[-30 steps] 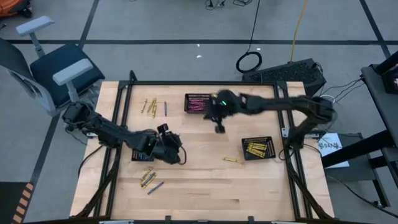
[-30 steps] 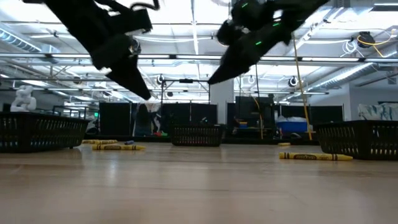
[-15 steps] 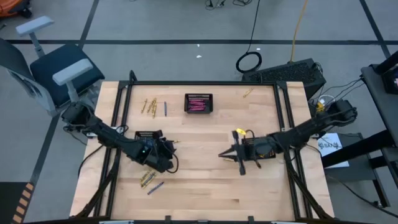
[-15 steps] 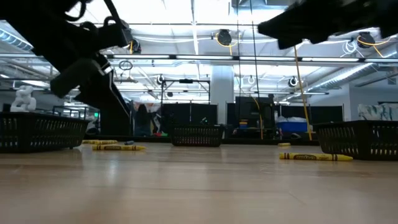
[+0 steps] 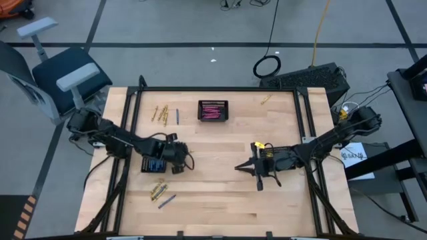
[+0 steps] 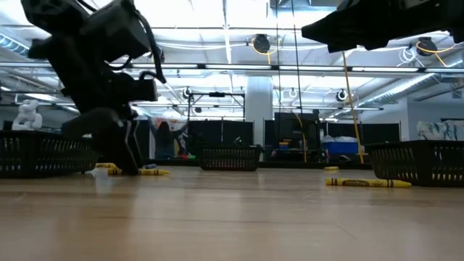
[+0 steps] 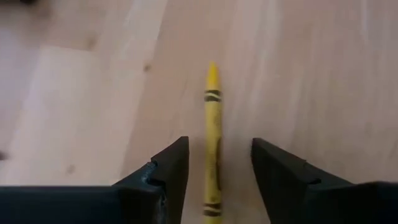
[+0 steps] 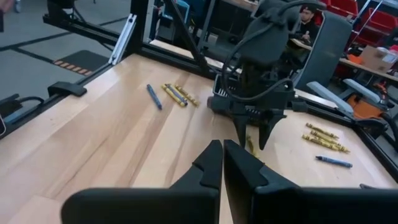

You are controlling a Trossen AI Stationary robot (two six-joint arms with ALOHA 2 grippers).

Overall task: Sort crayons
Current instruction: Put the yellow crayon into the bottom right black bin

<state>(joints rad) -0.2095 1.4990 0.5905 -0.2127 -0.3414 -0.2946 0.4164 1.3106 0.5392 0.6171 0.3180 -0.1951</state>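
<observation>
A yellow crayon [image 7: 212,143] lies flat on the wood, lengthwise between the fingers of my left gripper [image 7: 217,171]. That gripper is open, low over the table [image 6: 125,161] beside the black basket [image 5: 152,165], and its fingers flank the crayon without touching it. My right gripper [image 8: 222,158] is shut and empty, held level above the table [image 5: 239,167] near the right basket [image 5: 280,160]. More crayons lie loose: yellow ones [image 5: 160,113] with a blue one [image 5: 177,115] at the far left, and a few [image 5: 159,192] at the near left.
A basket of pink crayons [image 5: 213,111] stands at the far middle. One yellow crayon [image 6: 366,183] lies on the table near the right basket [image 6: 420,161]. The middle of the table between the two arms is bare wood.
My right gripper has swung from the pink basket toward the table's near right, tipped level, and then held still. My left gripper has sunk toward the table and tipped more steeply downward, coming down astride the yellow crayon.
</observation>
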